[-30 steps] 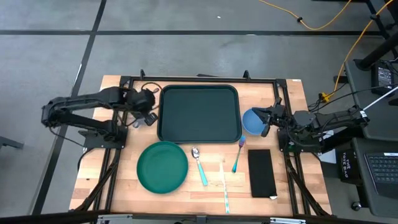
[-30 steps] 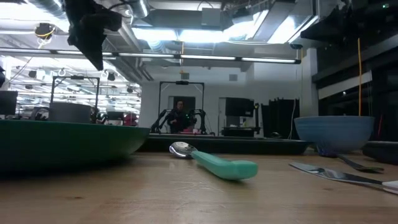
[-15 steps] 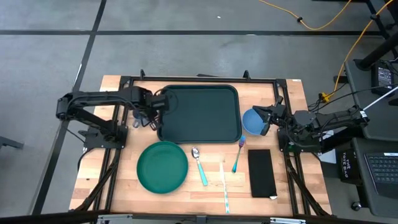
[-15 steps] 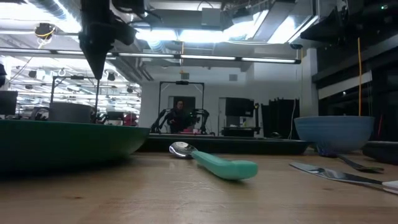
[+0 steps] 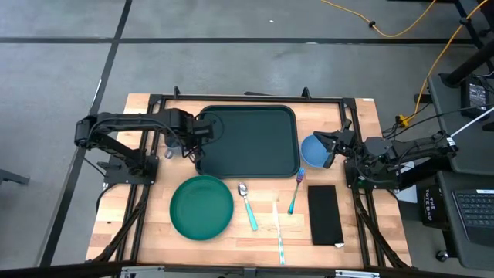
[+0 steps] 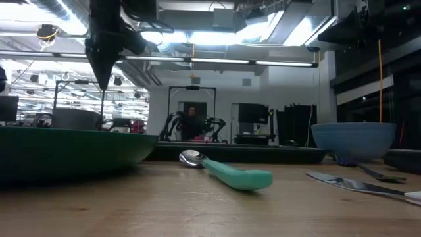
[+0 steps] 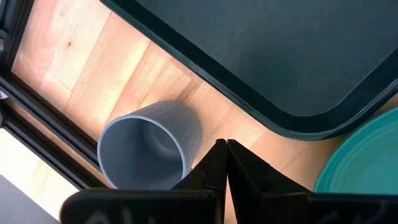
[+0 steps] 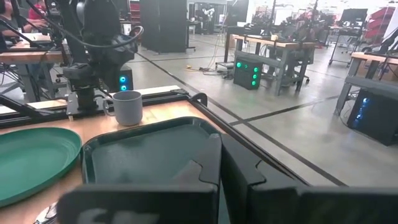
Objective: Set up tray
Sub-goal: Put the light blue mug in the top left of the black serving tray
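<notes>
Tray (image 5: 248, 140): sitting flat at the back-centre of the wooden surface (image 5: 351, 232), dark green-black, rim up, nothing on it.
Left pincer (image 5: 211, 130): out over the tray's left edge, hanging above it; in the left wrist view the two dark fingers (image 7: 219, 167) are pressed tight together, clenched on nothing.
Grey mug (image 7: 151, 149): upright on the surface just beside the tray's left rim, mouth open to the left wrist camera, close under the left arm.
Right pincer (image 5: 330, 148): over at the tray's right side, right by the blue bowl (image 5: 312, 151); its fingers are closed.
Green plate (image 5: 201, 207): in front of the tray's left corner, near its rim.
Cutlery: teal-handled spoon (image 5: 248, 205) right of the plate, a knife (image 5: 279, 232) beside it, a fork (image 5: 296, 191) angled up toward the tray's front-right corner.
Black napkin (image 5: 325, 214): flat on the surface, right of the fork, below the bowl.
</notes>
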`<state>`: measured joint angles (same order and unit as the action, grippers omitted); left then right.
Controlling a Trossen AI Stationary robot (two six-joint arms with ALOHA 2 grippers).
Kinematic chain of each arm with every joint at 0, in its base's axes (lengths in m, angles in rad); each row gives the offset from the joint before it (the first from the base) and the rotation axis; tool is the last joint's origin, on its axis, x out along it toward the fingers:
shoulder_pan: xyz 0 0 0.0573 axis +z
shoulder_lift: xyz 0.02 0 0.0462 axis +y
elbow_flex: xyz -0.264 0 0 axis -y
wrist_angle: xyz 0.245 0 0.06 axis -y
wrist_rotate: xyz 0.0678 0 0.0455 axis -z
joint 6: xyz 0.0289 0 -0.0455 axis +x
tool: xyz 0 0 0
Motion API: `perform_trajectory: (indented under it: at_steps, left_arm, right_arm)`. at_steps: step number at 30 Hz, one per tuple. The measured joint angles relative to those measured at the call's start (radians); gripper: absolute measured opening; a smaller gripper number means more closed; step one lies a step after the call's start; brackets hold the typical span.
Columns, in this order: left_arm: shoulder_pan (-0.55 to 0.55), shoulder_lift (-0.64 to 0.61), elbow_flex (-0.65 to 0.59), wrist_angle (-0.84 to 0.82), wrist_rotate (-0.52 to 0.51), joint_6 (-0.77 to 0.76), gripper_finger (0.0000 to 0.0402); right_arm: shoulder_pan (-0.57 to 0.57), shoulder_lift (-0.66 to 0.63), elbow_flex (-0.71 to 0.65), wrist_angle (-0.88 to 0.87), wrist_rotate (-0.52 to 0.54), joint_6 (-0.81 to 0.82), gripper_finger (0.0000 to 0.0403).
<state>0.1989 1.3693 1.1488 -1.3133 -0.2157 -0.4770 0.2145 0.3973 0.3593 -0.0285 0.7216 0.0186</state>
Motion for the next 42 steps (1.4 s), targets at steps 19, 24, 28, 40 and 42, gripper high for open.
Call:
perform_trajectory:
  at_steps: [19, 24, 28, 40, 42]
  left_arm:
    - [0.083, 0.0, -0.007, -0.151, -0.024, -0.04, 0.0159]
    - [0.099, 0.0, -0.065, -0.124, -0.007, -0.034, 0.0173]
    - [0.111, 0.0, -0.115, -0.077, 0.009, -0.015, 0.0172]
    - [0.153, 0.0, -0.131, 0.012, 0.01, 0.027, 0.0169]
    - [0.158, -0.002, -0.143, 0.03, 0.01, 0.027, 0.0169]
  right_arm:
    - [0.0, 0.0, 0.0, 0.0, 0.0, -0.001, 0.001]
    - [0.0, 0.0, 0.0, -0.001, 0.0, -0.001, 0.001]
    - [0.0, 0.0, 0.0, -0.007, 0.0, -0.002, 0.001]
    - [0.0, 0.0, 0.0, -0.008, 0.0, -0.001, 0.001]
    - [0.0, 0.0, 0.0, -0.01, 0.0, -0.001, 0.001]
